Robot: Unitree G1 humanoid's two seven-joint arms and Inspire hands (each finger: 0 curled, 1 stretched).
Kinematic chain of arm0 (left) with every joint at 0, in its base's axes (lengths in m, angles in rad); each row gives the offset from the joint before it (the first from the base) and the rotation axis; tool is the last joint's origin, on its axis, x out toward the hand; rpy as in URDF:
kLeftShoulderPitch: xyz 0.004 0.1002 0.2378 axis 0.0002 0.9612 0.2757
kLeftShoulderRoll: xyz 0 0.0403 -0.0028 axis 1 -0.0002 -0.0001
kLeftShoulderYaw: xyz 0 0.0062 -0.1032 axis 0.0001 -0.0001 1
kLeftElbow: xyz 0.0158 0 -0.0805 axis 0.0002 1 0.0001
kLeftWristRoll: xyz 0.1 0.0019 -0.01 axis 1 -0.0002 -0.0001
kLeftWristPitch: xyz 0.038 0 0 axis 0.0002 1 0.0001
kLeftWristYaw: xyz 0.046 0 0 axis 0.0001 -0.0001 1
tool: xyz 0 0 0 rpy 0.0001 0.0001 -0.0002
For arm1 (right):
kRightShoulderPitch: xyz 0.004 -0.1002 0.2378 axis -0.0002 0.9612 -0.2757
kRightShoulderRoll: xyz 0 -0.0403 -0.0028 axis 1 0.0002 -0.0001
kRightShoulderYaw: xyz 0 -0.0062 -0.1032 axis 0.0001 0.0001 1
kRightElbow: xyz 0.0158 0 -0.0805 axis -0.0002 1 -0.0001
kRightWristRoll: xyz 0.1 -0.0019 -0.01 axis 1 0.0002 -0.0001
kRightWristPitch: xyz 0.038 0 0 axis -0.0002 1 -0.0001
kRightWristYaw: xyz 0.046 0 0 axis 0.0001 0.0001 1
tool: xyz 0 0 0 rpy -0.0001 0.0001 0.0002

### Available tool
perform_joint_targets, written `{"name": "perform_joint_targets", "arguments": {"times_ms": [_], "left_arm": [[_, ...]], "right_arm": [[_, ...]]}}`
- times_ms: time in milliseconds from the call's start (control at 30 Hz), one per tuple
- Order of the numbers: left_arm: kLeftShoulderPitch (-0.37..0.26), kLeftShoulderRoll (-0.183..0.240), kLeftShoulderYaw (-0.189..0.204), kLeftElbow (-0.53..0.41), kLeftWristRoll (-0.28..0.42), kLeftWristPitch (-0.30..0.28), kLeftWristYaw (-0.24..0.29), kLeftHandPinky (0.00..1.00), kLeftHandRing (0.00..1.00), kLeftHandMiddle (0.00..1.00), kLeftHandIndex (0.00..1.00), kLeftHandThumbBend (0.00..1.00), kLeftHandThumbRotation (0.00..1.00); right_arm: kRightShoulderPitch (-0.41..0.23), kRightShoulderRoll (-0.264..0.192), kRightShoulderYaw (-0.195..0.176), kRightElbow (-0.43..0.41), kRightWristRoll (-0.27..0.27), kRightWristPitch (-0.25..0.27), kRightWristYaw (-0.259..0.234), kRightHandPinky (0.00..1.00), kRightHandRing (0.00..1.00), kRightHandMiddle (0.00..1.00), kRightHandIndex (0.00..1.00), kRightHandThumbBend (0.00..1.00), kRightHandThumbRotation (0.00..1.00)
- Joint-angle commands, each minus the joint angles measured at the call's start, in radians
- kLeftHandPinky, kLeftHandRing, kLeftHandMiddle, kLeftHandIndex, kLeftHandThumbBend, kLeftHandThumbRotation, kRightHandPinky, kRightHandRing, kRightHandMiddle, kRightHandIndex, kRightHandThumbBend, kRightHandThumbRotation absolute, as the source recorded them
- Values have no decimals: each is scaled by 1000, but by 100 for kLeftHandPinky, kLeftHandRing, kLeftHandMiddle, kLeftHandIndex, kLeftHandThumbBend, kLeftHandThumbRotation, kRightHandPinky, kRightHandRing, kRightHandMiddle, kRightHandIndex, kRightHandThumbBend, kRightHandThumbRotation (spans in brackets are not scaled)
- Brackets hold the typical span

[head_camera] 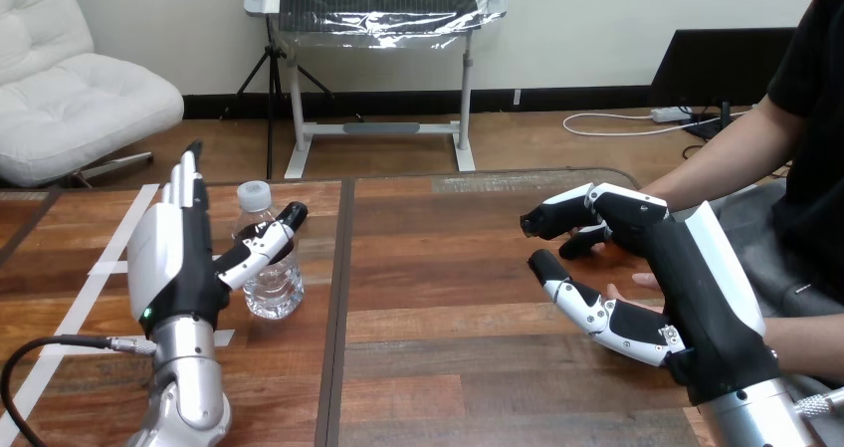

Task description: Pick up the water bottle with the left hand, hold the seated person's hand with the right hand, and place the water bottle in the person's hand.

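Rising from the bench's near edge at about 7 o'clock, the left hand [174, 258] stands on edge. Its fingers [184, 183] are straight and point away toward 12 o'clock, open and gripping nothing. Its thumb reaches toward 2 o'clock across the front of the bottle [274, 290]; whether it touches the bottle I cannot tell. The bottle stands upright on the bench [448, 298], cap on, just at the left hand's 3 o'clock. At 4 o'clock the right hand [697, 268] comes in, aimed toward 10 o'clock. The person's hand [632, 286] lies just behind it, mostly hidden, a little of it showing past the palm. The right hand is open and does not grip it. The bottle and the person's hand are well apart.
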Motion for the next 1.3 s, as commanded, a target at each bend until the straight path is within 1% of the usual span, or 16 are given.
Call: {"name": "perform_joint_targets", "arguments": {"times_ms": [0,133,333,433,567,667,867,1033,1233,1267], "left_arm": [[-104,-20,48,32,-49,-24,-40,89,97,100,100,91,59],[-122,-32,77,48,-94,-15,-83,89,97,100,100,93,56],[-149,-45,120,69,-157,-10,-147,89,98,100,100,93,52],[-165,-48,130,84,-170,6,-161,89,97,100,100,93,51],[-180,-48,140,101,-180,12,-176,88,96,100,100,93,50],[-194,-52,155,112,-200,26,-204,89,97,100,100,93,50],[-227,-49,151,140,-193,72,-214,89,96,100,100,94,50],[-248,-48,142,154,-179,107,-208,85,93,97,98,98,52],[-267,-42,129,170,-167,142,-235,82,91,97,98,99,55],[-271,-44,135,172,-175,143,-244,82,91,97,98,99,55]], "right_arm": [[-53,-4,-1,-23,9,-1,-3,53,64,62,57,40,0],[-52,-5,-2,-24,10,-1,-2,54,64,62,57,40,0],[-53,-8,-1,-19,9,-7,-1,54,64,62,58,40,0],[-52,-10,-2,-19,13,-9,2,54,64,62,58,40,0],[-52,-10,-1,-18,20,-10,5,54,64,62,58,40,0],[-49,-10,-2,-22,21,-7,7,54,64,62,58,40,0],[-42,-11,-2,-33,14,5,8,54,64,63,58,40,0],[-39,-10,-3,-34,14,4,8,55,65,63,58,40,0],[-33,-11,-4,-43,15,10,13,55,65,63,58,40,0],[-32,-12,-5,-43,16,9,15,55,65,63,58,40,0]]}}
